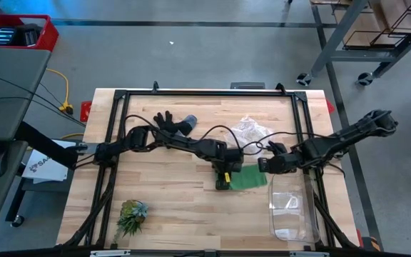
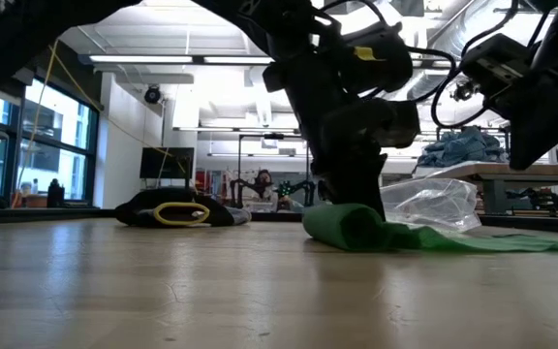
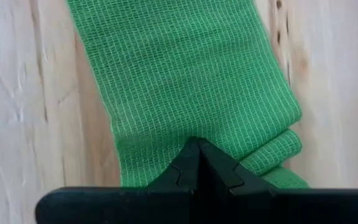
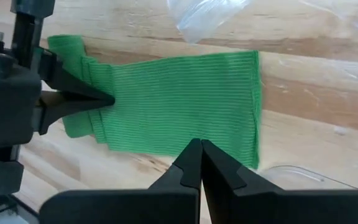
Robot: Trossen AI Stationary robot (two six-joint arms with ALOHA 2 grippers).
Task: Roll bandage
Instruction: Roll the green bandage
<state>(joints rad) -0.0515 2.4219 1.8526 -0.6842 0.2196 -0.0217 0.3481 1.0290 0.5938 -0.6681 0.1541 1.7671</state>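
Note:
The green bandage (image 1: pixel 248 180) lies flat on the wooden table, with its left end rolled into a short roll (image 2: pixel 342 225) and the rest spread as a strip (image 2: pixel 482 239) toward the right. My left gripper (image 1: pixel 225 178) is shut, its tips down on the bandage by the roll. My right gripper (image 1: pixel 261 166) is shut and hangs above the strip's far right part; in the low view (image 2: pixel 541 107) it is well above the table and touches nothing. My left gripper has its shut fingertips (image 4: pixel 107 99) on the cloth (image 3: pixel 191 127) right beside the rolled end (image 3: pixel 281 152). The fingers come steeply from above, slanting from the table's left. The bandage lies on the table, slack. Whether any cloth is caught between the tips, I cannot tell.
A black-and-grey glove (image 1: pixel 173 123) lies at the far left of the table. A crumpled clear bag (image 1: pixel 252 132) lies behind the bandage. A clear plastic container (image 1: pixel 291 210) stands at the near right, and a spiky green plant tuft (image 1: pixel 130 216) at the near left.

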